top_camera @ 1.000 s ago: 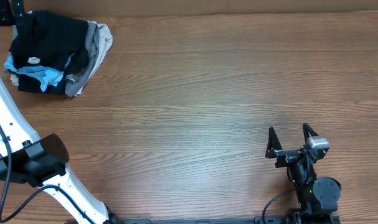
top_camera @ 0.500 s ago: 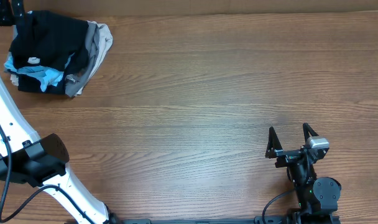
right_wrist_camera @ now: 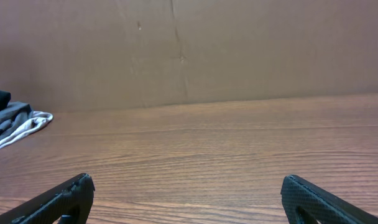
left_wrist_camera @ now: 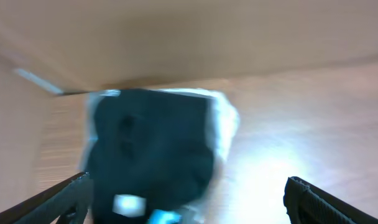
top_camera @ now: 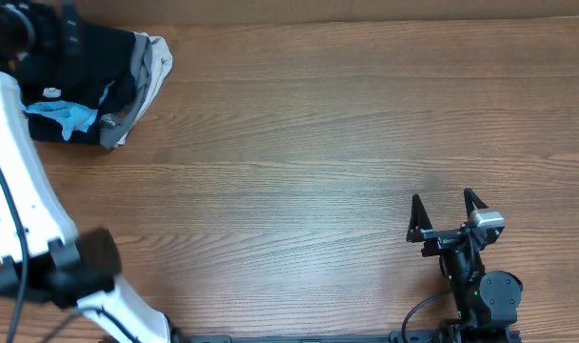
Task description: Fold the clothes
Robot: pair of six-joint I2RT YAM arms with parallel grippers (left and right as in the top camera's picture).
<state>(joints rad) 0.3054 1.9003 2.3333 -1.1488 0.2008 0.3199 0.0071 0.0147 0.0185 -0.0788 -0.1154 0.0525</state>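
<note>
The right gripper (top_camera: 443,205) sits at the near right edge of the table (top_camera: 318,143), its fingers spread wide with nothing between them. Its wrist view shows only bare wood ahead, running to a brown wall (right_wrist_camera: 239,50). The grey and beige garments (right_wrist_camera: 15,121) lie far off at the left edge of that view. This gripper is well apart from the pile, almost the whole table away diagonally.

The left arm (top_camera: 13,162) rises from the near left corner and reaches along the left edge to the far left corner. From overhead its end is a dark blur over the far left part of the pile.

The left gripper (left_wrist_camera: 188,182) is spread wide too, one fingertip at each lower corner of its blurred wrist view. Nothing can be seen held between them. The clothes (left_wrist_camera: 152,143) lie ahead of it, in line with the gap between the fingers, with the white tag (left_wrist_camera: 128,203) at the garment's near edge. I cannot tell whether the fingers touch the cloth.

The clothes are bunched on top of the pile in the far left corner. A blue tee (top_camera: 70,114) shows at the pile's near side, and the grey and beige garments are on its right.
</note>
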